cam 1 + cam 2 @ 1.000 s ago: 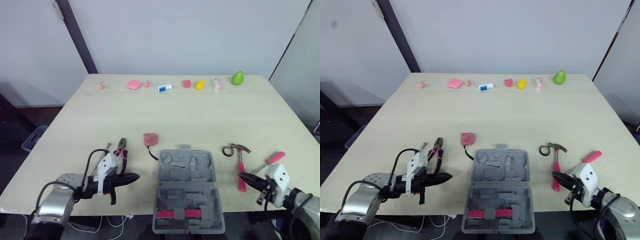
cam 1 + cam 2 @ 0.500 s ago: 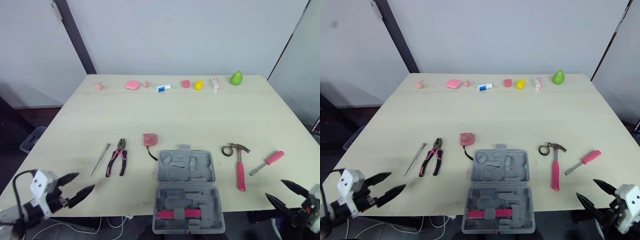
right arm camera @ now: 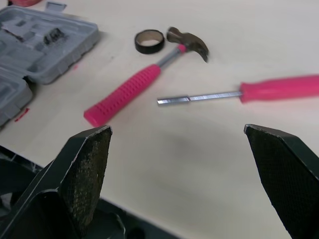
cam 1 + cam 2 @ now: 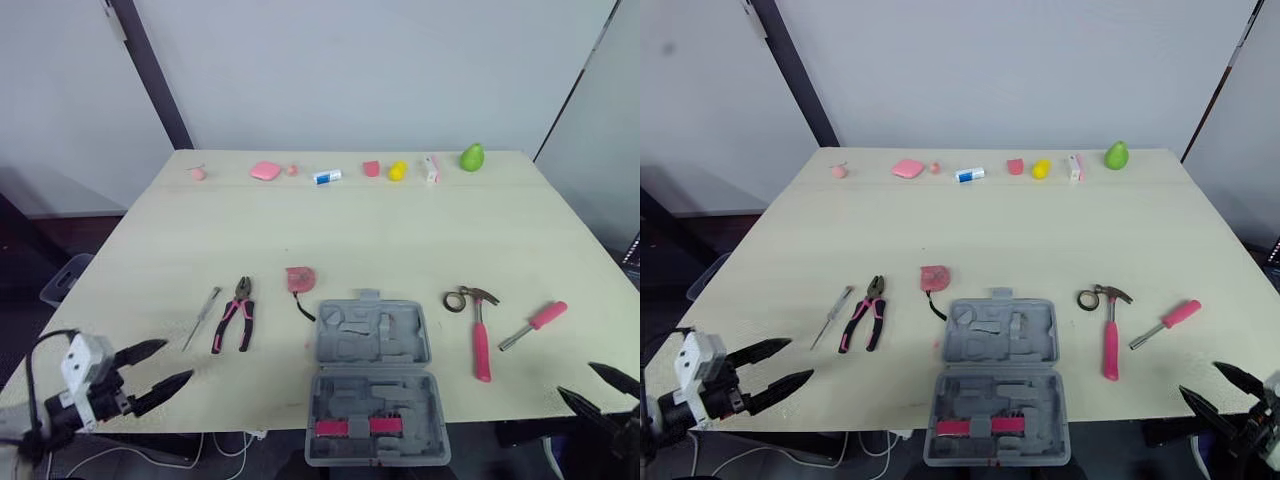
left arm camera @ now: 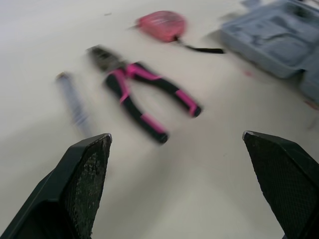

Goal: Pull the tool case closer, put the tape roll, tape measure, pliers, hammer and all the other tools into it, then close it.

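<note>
The open grey plastic tool case (image 4: 375, 385) is found at the near edge of the pale wooden table (image 4: 400, 225), so it is likely pulled close enough already. The loose tools are all left out on the table. The black-and-pink pliers (image 4: 235, 318) and a thin silver pick (image 4: 203, 317) are laid to its left. The pink tape measure (image 4: 300, 279) is set just behind it. The dark tape roll (image 4: 457, 301), pink-handled hammer (image 4: 481, 335) and pink-handled screwdriver (image 4: 535, 325) are laid to its right. A second ago both grippers were held over the table beside the case. Now the left gripper (image 4: 175, 362) and right gripper (image 4: 577, 378) have been drawn apart to the near corners, spread wide and empty. So the picking up is judged not yet begun.
</note>
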Available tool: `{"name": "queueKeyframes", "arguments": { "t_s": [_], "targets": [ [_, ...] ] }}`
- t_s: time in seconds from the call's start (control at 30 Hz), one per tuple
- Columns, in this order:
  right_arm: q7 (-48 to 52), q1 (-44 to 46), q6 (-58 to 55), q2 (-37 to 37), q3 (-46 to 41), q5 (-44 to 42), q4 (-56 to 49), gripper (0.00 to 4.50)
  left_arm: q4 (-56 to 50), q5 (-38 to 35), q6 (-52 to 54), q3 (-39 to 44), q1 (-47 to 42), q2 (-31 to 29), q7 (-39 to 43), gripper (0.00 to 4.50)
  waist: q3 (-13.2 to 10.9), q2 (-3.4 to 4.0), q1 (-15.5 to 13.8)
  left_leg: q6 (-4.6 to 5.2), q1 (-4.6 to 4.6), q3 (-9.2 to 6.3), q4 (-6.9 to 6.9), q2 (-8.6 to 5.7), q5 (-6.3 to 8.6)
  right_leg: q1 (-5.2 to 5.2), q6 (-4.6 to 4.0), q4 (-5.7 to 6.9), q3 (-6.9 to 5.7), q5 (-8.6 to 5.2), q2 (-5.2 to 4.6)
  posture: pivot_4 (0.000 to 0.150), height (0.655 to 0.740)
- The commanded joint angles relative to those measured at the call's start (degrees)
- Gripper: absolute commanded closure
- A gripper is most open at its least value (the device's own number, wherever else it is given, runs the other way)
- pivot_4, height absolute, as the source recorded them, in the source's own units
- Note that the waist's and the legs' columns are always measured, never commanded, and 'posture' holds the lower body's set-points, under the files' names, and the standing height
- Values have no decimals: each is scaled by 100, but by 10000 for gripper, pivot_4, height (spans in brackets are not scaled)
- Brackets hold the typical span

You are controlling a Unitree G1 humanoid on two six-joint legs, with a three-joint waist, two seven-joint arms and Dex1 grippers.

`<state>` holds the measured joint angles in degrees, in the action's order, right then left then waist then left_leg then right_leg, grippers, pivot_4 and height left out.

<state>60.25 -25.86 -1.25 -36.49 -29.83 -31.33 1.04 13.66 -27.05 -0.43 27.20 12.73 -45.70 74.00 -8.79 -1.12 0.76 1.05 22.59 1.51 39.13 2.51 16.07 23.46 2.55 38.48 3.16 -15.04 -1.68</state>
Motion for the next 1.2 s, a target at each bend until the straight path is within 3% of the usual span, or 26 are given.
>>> {"name": "queueKeyframes", "arguments": {
  "t_s": [0.03, 0.2, 0.4, 0.5, 0.7, 0.83, 1.2],
  "targets": [
    [-147, 237, -392, -336, 214, 138, -511, 197, -451, -125, 135, -267, -354, -76, 110, 143, -2, 4, -3, 0, 1, 0, -1, 0, 0, 0, 0, 0, 0, 0, 0, 1500, 7400],
    [-330, 1019, -1288, -1015, 963, 508, -925, 197, -1124, -382, 562, -741, -884, 11, 156, 143, -2, 2, 7, 1, 6, -1, 3, -17, 0, 2, 8, 2, 3, 5, 2, 1500, 7400],
    [-5, 2872, -2040, -1596, 2190, 923, -635, 197, -1830, -674, 1065, -1255, -1356, 99, 157, 143, -13, 6, 20, 1, 11, -6, 2, -23, 0, 4, 24, 0, 1, 14, 11, 1500, 7400],
    [269, 4077, -2027, -1695, 3156, 1639, -249, 197, -2157, -715, 1311, -1531, -1596, 114, 76, 143, -16, 9, 21, 1, 13, -15, 1, -22, 0, 5, 23, 0, -2, 14, 21, 1500, 7400],
    [1204, 5672, -2219, -1618, 4549, 2462, 522, 197, -2501, -814, 1606, -1771, -1936, 150, 10, 143, -36, 27, -6, 1, 28, -21, 1, -21, 0, 12, 22, -2, -8, 14, 22, 1500, 7400],
    [1402, 6479, -1748, -1379, 5235, 3224, 1383, 197, -2575, -762, 1578, -1861, -1906, 182, 33, 143, -39, 28, 7, 1, 31, -21, 1, -22, 0, 13, 22, -5, -9, 15, 22, 1500, 7400],
    [1828, 7463, -683, -751, 6232, 4566, 2703, 197, -3142, -1048, 1773, -1882, -1631, 383, -133, 143, -47, 32, 12, 1, 31, -21, 1, -21, 0, 13, 21, -5, -12, 16, 20, 1500, 7400]
  ]
}}
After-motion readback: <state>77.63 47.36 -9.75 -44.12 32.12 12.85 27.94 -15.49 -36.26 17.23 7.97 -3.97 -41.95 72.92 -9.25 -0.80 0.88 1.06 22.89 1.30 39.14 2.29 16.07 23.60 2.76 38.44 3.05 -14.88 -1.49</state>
